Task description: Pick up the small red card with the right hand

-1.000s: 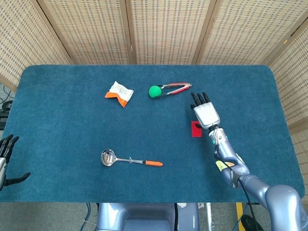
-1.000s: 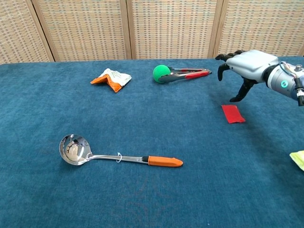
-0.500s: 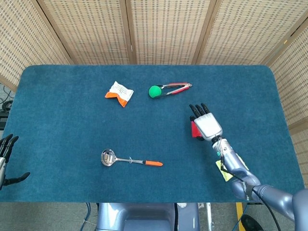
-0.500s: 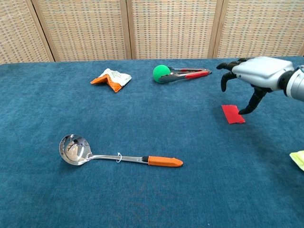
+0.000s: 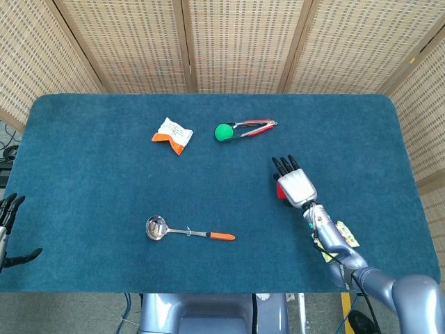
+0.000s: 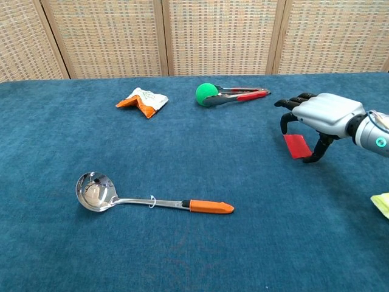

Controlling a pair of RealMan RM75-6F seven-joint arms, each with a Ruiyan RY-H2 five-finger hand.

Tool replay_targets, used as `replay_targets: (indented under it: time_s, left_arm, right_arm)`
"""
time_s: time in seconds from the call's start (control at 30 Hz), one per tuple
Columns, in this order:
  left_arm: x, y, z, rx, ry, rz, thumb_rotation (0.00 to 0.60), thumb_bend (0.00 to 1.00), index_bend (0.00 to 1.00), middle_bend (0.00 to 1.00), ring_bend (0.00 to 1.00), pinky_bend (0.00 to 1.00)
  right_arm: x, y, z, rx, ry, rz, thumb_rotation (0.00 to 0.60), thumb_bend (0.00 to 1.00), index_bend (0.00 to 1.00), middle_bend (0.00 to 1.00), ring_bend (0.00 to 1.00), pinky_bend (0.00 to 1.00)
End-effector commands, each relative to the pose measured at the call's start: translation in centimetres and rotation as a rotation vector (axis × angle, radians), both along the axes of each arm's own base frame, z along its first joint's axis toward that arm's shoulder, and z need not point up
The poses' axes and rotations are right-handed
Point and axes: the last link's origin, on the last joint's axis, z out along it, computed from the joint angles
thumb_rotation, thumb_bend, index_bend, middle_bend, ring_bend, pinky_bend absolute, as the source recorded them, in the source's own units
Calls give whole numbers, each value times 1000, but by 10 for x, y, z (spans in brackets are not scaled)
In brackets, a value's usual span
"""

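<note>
The small red card (image 6: pixel 297 146) lies flat on the blue table cloth at the right; in the head view only a sliver of the card (image 5: pixel 279 191) shows beside the hand. My right hand (image 6: pixel 320 114) hovers palm-down directly over it, fingers curved down and spread, the thumb reaching the cloth on the card's right side. Nothing is held in it. In the head view the right hand (image 5: pixel 295 183) covers most of the card. My left hand (image 5: pixel 8 229) rests off the table's left edge, fingers apart and empty.
A steel ladle with an orange handle (image 6: pixel 149 199) lies front left. A green ball held in red tongs (image 6: pixel 222 94) and a crumpled orange-white packet (image 6: pixel 143 100) lie toward the back. A yellow-green tag (image 6: pixel 382 204) sits at the right edge.
My right hand has come back toward me and down, from beyond the red card to right over it, with the fingers now straddling the card. The left hand has not moved.
</note>
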Motion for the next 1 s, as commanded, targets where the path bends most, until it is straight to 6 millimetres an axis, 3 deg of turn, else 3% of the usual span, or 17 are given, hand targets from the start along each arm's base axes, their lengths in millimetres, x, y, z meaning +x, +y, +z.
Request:
replay_targets:
  time_s: [0.03, 0.73, 1.0]
  left_arm:
    - [0, 0, 0, -2, 1, 0, 600, 0, 0, 0, 0, 0]
    - [0, 3, -4, -7, 11, 8, 600, 0, 0, 0, 0, 0]
    - [1, 3, -4, -6, 11, 8, 600, 0, 0, 0, 0, 0]
  right_arm:
    - [-1, -2, -4, 1, 14, 6, 600, 185, 323, 0, 0, 0]
    - [-15, -20, 4, -50, 36, -34, 600, 260, 353, 4, 0, 0]
    - [-14, -18, 1, -28, 27, -27, 600, 396, 425, 18, 0, 0]
